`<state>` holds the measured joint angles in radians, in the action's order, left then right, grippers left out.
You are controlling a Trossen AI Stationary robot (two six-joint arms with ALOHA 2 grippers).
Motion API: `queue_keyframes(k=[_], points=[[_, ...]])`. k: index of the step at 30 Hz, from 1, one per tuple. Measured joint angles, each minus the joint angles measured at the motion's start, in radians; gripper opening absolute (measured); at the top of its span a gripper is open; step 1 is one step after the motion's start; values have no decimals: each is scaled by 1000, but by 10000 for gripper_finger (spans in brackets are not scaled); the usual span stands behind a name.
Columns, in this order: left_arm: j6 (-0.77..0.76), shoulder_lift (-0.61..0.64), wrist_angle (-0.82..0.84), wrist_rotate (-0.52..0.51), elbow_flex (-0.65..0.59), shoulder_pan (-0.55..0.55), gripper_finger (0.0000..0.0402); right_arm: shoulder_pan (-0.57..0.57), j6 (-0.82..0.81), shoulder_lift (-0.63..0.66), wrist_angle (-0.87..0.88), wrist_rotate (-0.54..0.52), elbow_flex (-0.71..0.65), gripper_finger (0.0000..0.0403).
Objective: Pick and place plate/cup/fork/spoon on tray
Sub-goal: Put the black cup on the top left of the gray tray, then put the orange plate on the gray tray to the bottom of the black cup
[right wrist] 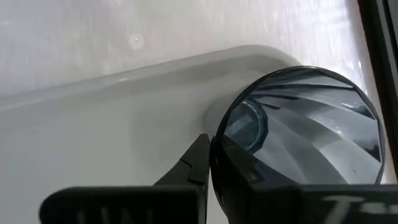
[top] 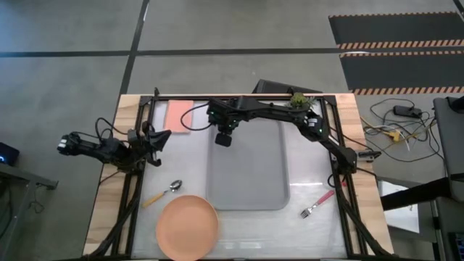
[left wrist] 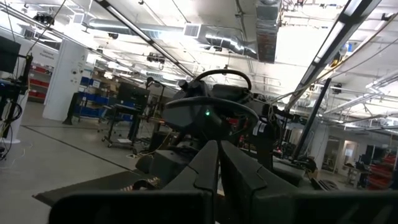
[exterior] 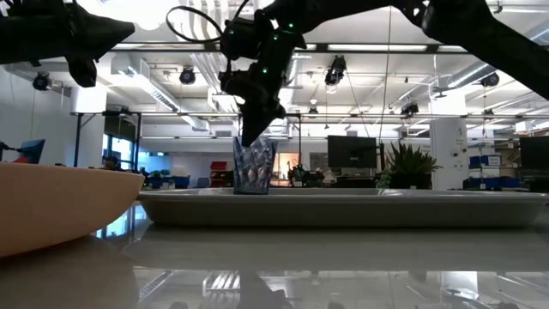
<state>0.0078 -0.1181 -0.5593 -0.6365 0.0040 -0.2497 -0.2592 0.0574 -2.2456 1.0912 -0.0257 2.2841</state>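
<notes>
One cup (right wrist: 305, 134), dark grey-blue, translucent and faceted, stood upright on the tray (right wrist: 93, 143), upper centre; right gripper (right wrist: 211, 163) clamped its rim.

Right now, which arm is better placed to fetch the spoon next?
Left. Its claw is parked at the table's left side, near the spoon. The right claw is occupied with the cup on the tray.

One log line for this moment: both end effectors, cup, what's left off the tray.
right end effector: shut on cup, cup standing on tray | left end effector: shut, idle at table's left | plate, spoon, fork: off tray
</notes>
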Motion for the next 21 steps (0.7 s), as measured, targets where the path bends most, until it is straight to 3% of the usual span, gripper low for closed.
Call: queue_keyframes(k=[7, 15, 21], points=[[0, 0, 0, 0, 0, 0, 0, -1, 15, 0, -12, 0, 0, 42], [0, -1, 0, 0, 0, 0, 0, -3, 7, 0, -25, 0, 0, 104], [0, 0, -1, 0, 0, 0, 0, 3, -53, 36, 95, 4, 53, 132]])
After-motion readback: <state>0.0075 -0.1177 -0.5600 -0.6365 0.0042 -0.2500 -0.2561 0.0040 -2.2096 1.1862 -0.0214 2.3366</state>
